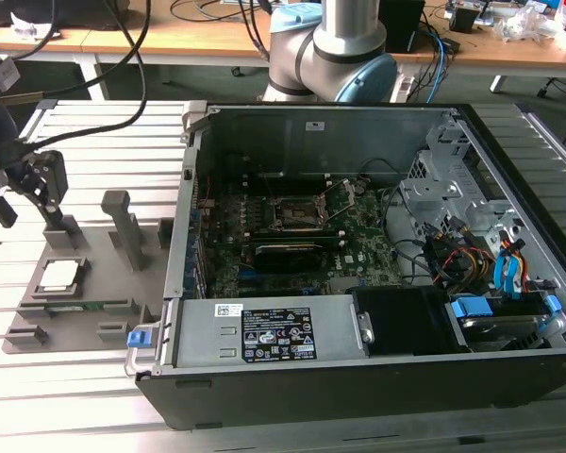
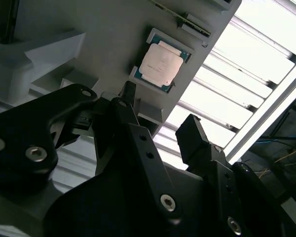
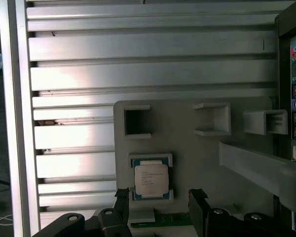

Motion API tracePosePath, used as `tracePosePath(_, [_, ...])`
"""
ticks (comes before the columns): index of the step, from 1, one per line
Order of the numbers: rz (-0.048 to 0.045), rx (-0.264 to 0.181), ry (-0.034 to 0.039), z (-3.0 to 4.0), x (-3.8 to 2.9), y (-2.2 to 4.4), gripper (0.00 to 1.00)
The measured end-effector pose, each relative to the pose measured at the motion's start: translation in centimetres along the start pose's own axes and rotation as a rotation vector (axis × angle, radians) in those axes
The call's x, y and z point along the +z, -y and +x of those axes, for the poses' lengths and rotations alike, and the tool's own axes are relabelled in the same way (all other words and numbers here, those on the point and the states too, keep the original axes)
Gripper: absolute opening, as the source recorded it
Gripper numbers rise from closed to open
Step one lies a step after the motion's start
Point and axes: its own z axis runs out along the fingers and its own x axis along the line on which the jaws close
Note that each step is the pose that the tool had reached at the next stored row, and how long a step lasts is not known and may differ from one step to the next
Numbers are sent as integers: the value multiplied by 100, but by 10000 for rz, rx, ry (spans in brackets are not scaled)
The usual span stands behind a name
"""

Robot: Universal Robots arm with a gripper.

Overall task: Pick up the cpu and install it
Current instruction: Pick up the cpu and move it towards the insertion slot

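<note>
Jaws open and empty: two black fingers parted with a clear gap, hovering above the cpu (image 3: 151,180), a small flat square chip with a silvery metal top plate and a blue-green rim. The cpu lies flat in a shallow framed pocket of the grey moulded plastic tray (image 3: 187,148), not touching the jaws.

Judged: light, rigid, smooth-topped and so likely slippery; underside contacts fragile. Best hold looks to be the two opposite edges where the pocket frame leaves the sides open. Avoid pressing on the plate.

Tray rests on the ribbed silver aluminium counter (image 1: 94,377), to the exterior view's left of the open black computer case (image 1: 358,396). The green motherboard inside carries the black square socket (image 1: 300,213).

Room: wooden desk (image 1: 198,42) with cables behind.
</note>
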Motion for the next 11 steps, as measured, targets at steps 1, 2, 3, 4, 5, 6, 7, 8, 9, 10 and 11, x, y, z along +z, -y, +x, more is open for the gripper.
tracePosePath(1, [0,0,0,0,6,0,60])
tracePosePath(2, [-1,0,1,1,15,0,60])
tracePosePath(3, [0,0,0,1,21,-1,60])
tracePosePath(4, [-1,0,0,1,34,-1,60])
tracePosePath(5, [-1,1,0,1,42,-1,60])
tracePosePath(6, [0,1,0,2,48,-2,60])
tracePosePath(7, [-1,0,0,2,58,-2,60])
tracePosePath(8, [0,0,0,2,68,-2,60])
tracePosePath(9, [-1,0,1,2,82,-3,60])
tracePosePath(10, [0,0,0,3,91,-3,60])
tracePosePath(11, [0,0,0,3,99,-3,60])
